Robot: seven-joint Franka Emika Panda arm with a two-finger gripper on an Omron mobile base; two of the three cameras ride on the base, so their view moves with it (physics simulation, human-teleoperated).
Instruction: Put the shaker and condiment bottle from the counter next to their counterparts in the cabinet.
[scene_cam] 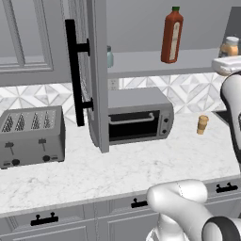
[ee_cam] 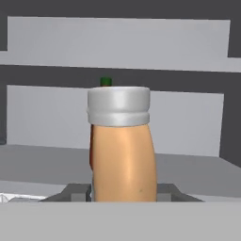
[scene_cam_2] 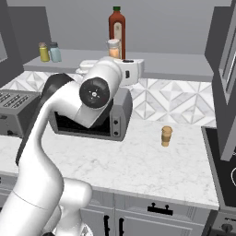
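Shelf [scene_cam_2: 175,62] of the open cabinet [scene_cam: 96,75]: one tall red bottle [scene_cam_2: 117,26] with green cap, upright; at the shelf's far left, a yellow shaker [scene_cam_2: 44,52] and a pale teal shaker [scene_cam_2: 55,52], side by side, the pairing apparently complete. Gripper [ee_cam: 123,195]: raised to shelf level, pinching the orange condiment bottle [ee_cam: 123,155] near its base; the bottle is upright, white cap up, and is still well short of the red bottle, whose green cap shows above it in the hand view. Whether the orange bottle's base touches the shelf cannot be told. Counter [scene_cam: 141,164]: toaster [scene_cam: 30,136], toaster oven [scene_cam: 139,115], and one small tan cylinder [scene_cam_2: 166,136], no part of the task. Status, by judgement: shaker placed; condiment bottle still being carried toward its counterpart. Remaining: set it down beside the red bottle, let go, and draw the arm clear without knocking either bottle.
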